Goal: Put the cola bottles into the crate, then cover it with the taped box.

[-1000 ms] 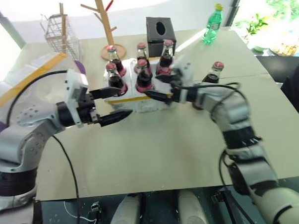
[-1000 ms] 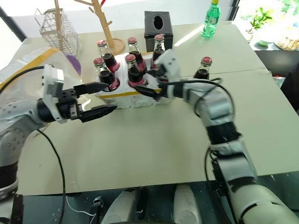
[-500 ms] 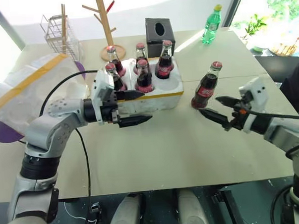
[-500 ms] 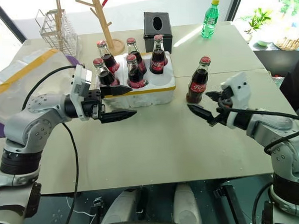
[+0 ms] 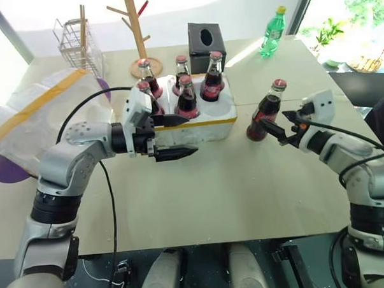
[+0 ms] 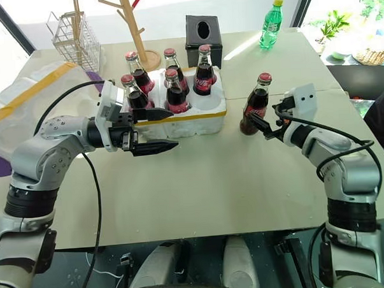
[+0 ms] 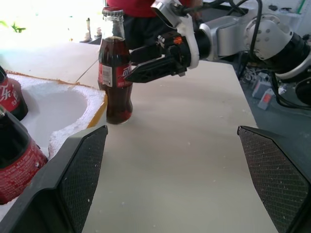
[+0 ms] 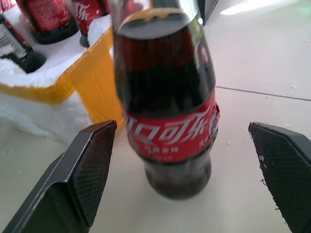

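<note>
Head view: five cola bottles (image 6: 171, 94) seated in the crate (image 6: 206, 114); the sixth bottle (image 6: 254, 106) stands on the beige table (image 6: 213, 188) beside it. Taped box (image 5: 34, 116) lies far left.

Left wrist view: left gripper (image 7: 180, 179) spread, empty.

Right wrist view: right gripper (image 8: 187, 172) spread, facing the bottle's label. Glass likely heavy, slick, breakable; grasp at the label.

Cola bottle (image 8: 167, 111) upright between open fingers (image 8: 90, 170)

The beige table (image 5: 200, 194) carries the crate (image 5: 204, 124), one cola bottle (image 5: 264, 112) beside it, the taped box (image 5: 38, 119), a tissue box (image 5: 204, 38), green bottle (image 5: 271, 32), wooden rack (image 5: 135, 32) and wire basket (image 5: 76, 40).
</note>
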